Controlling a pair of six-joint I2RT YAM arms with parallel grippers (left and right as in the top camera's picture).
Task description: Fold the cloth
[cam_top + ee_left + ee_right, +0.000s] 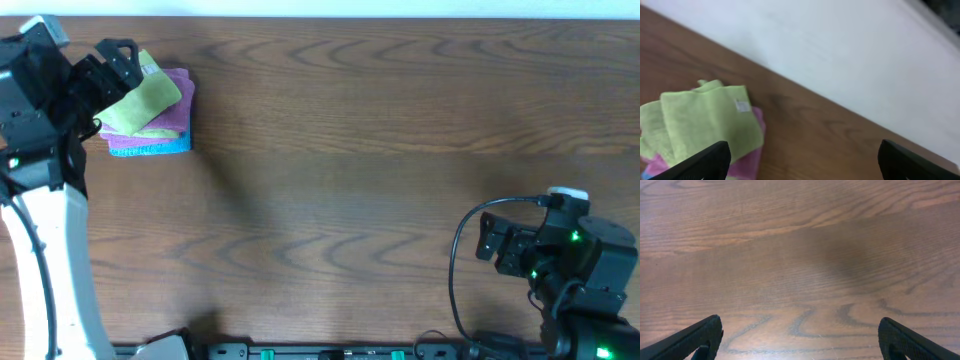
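A folded green cloth point(145, 103) lies on top of a stack with a pink cloth point(176, 122) and a blue cloth point(150, 149) at the table's far left. In the left wrist view the green cloth point(705, 122) sits tilted on the pink one point(747, 160). My left gripper point(118, 62) is open and empty, high above and beside the stack; it shows in the left wrist view point(802, 162) too. My right gripper point(490, 240) is open and empty at the near right, over bare wood point(800, 340).
The brown wooden table point(380, 150) spans the view. A white wall point(850, 55) runs along the table's far edge. A black cable point(458, 270) loops beside the right arm. Equipment lines the front edge point(300, 350).
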